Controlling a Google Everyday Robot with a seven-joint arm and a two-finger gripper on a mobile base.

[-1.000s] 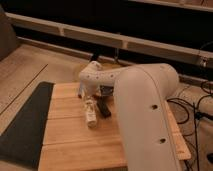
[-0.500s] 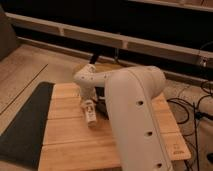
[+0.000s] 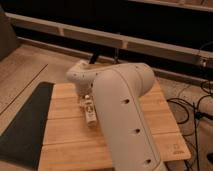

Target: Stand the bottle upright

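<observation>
Arm (image 3: 125,112) swung left since the earlier frames; its big white link now covers the middle of the table (image 3: 65,147). Wrist shifted left with it. Bottle (image 3: 90,115) has not moved.

Gripper (image 3: 86,99) hangs under the wrist, low over the table's left-centre, at the far end of the bottle. Mostly hidden by the wrist housing; jaws stand wide and grip nothing. Cannot tell if a finger touches the bottle.

Bottle lies flat on the wood, long axis running from the gripper toward the camera, just left of the arm's big link. Pale label faces up. Contents cannot be made out; which end carries the cap is unclear.

Dark mat (image 3: 22,125) lies along the table's left edge, well apart from the bottle. Cables (image 3: 197,107) trail on the floor to the right.
</observation>
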